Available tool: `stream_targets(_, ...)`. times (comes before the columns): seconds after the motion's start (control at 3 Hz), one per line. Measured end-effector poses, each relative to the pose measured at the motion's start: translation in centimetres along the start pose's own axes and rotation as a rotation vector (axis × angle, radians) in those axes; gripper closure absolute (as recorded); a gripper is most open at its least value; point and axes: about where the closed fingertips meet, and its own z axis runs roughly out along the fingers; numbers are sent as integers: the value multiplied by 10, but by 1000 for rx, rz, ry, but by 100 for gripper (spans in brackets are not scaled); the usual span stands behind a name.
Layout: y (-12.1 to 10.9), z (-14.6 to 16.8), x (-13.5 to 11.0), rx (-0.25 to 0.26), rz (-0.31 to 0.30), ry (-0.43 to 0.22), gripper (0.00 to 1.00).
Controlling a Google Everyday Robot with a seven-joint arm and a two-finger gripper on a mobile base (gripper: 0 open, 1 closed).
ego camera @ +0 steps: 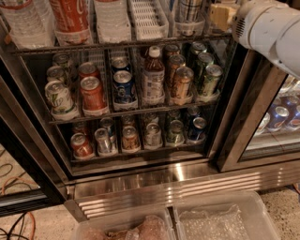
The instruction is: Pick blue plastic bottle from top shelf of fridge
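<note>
gripper (221, 14): top right, at top shelf (147, 18) level, matt tan | arm (276, 33): smooth white plastic | top shelf: white slotted plastic | fridge (187, 185) base: ribbed shiny stainless steel | cans (91, 93): glossy metal

Place: shop or canteen drinks corner, self-service type.
Evidence: commercial fridge (154, 180), black frames, ribbed steel base; cans (91, 93) ranked in lanes on wire racks (131, 108); neighbouring glass door (276, 117) showing more cans.
Floor: speckled floor (287, 198); loose cables (18, 187) at left.
Gripper: gripper (220, 14) at upper right, level with the top shelf (146, 18).

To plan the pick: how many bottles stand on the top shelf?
4: clear bottle far left, red Coca-Cola bottle, second clear bottle, blue plastic bottle; the gripper is right of it. Others may hide behind.
</note>
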Motion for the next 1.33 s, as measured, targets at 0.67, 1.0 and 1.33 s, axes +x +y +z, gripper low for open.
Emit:
stream_targets(0.67,-1,1,1,3,1,6,22)
stream_targets(1.0,-1,1,1,4,2,7,28)
stream_targets(1.33,-2,2,2,7,3,9,38)
